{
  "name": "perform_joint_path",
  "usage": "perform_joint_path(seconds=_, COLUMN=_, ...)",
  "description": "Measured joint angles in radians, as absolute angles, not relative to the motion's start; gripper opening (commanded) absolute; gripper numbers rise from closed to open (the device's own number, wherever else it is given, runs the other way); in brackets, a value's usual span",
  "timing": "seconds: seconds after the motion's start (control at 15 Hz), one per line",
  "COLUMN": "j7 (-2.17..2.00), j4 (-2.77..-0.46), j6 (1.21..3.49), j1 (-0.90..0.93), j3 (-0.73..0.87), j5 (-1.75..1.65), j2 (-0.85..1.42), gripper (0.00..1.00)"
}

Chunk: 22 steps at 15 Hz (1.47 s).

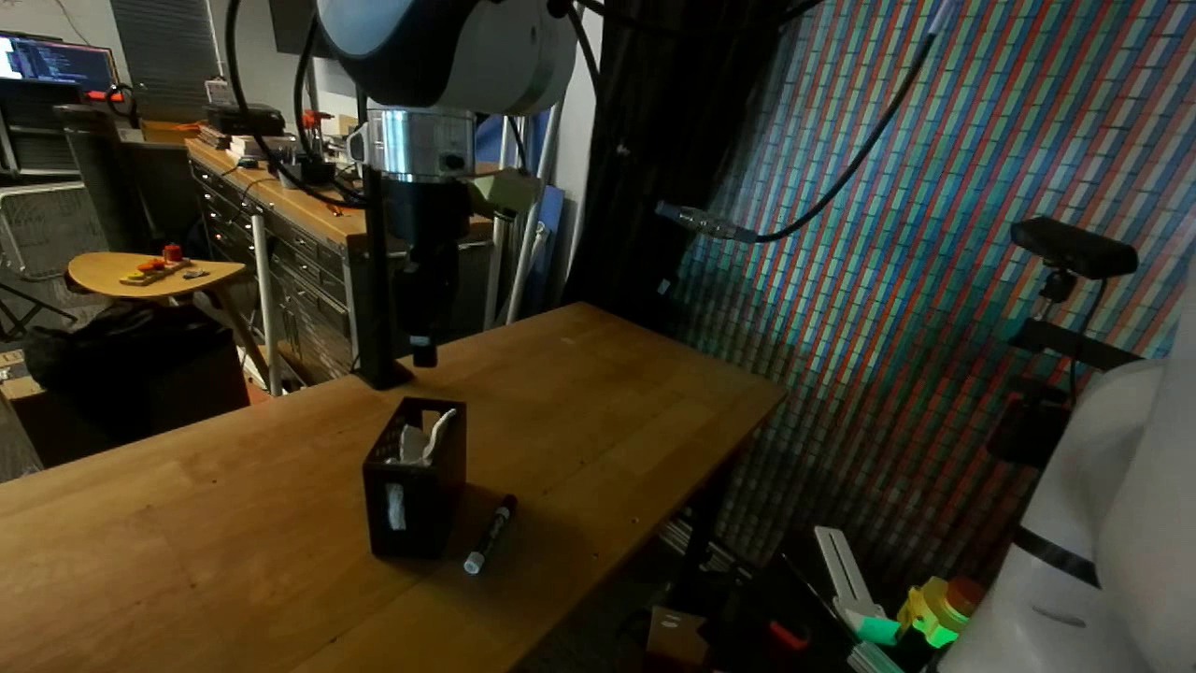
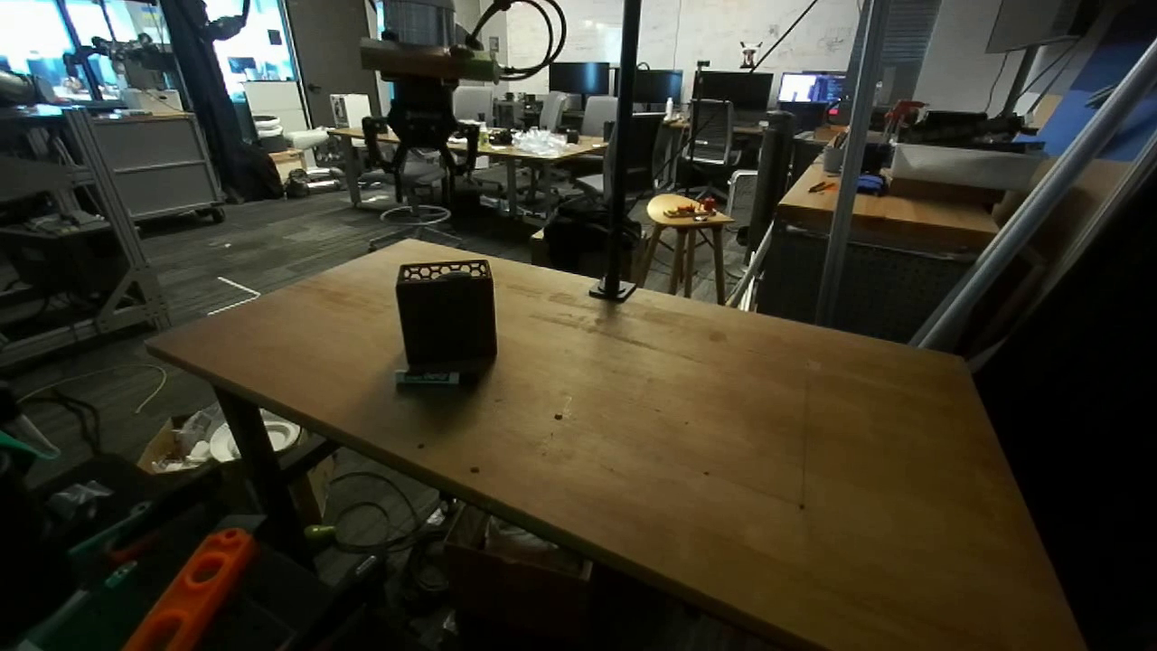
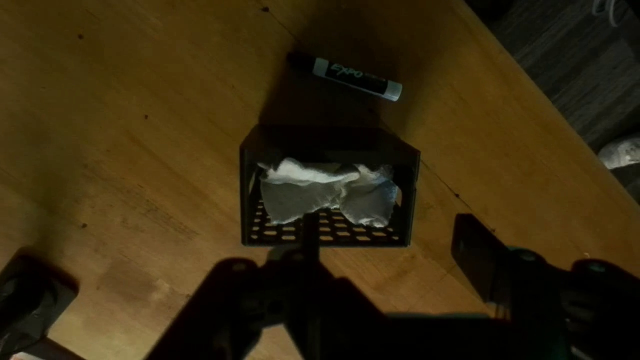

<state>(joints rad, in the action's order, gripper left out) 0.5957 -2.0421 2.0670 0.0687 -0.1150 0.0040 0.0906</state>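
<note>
My gripper (image 3: 387, 220) hangs above the table, open, with nothing between its fingers. Below it, apart, stands an upright black box (image 3: 330, 140) with an open top and honeycomb holes; the left finger overlaps its edge in the wrist view. Crumpled white cloth or paper (image 3: 300, 200) sits inside the box. Beside the box lies a black and white Expo marker (image 3: 355, 77). Both exterior views show the gripper (image 2: 425, 185) higher than the box (image 2: 447, 316). In an exterior view, one finger (image 1: 424, 350) hides the other. The marker (image 1: 491, 535) lies close to the box (image 1: 411, 505).
The wooden table (image 2: 678, 434) bears a black post (image 2: 613, 287) on a square base at its far edge. That base (image 3: 30, 310) shows at lower left in the wrist view. A wooden stool (image 2: 687, 212) and workbench (image 1: 280, 201) stand beyond the table.
</note>
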Motion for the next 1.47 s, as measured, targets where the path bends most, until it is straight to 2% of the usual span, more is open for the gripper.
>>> perform_joint_path(seconds=0.13, j7=0.585, j4=-2.026, j6=2.069, j1=0.074, j3=-0.118, j5=0.005, j2=0.117, gripper=0.21)
perform_joint_path(seconds=0.2, j7=0.582, j4=-2.017, j6=2.07, j1=0.074, j3=-0.118, j5=0.005, j2=0.13, gripper=0.16)
perform_joint_path(seconds=0.27, j7=0.581, j4=-2.01, j6=2.072, j1=0.073, j3=-0.118, j5=0.005, j2=0.143, gripper=0.19)
perform_joint_path(seconds=0.33, j7=0.581, j4=-2.003, j6=2.076, j1=0.071, j3=-0.117, j5=0.006, j2=0.154, gripper=0.17)
perform_joint_path(seconds=0.6, j7=0.583, j4=-1.992, j6=2.103, j1=0.055, j3=-0.112, j5=0.007, j2=0.201, gripper=0.22)
perform_joint_path(seconds=1.13, j7=0.632, j4=-1.988, j6=2.177, j1=0.019, j3=-0.112, j5=0.042, j2=0.307, gripper=0.15)
perform_joint_path(seconds=1.47, j7=0.68, j4=-1.983, j6=2.195, j1=0.001, j3=-0.114, j5=0.048, j2=0.338, gripper=0.15)
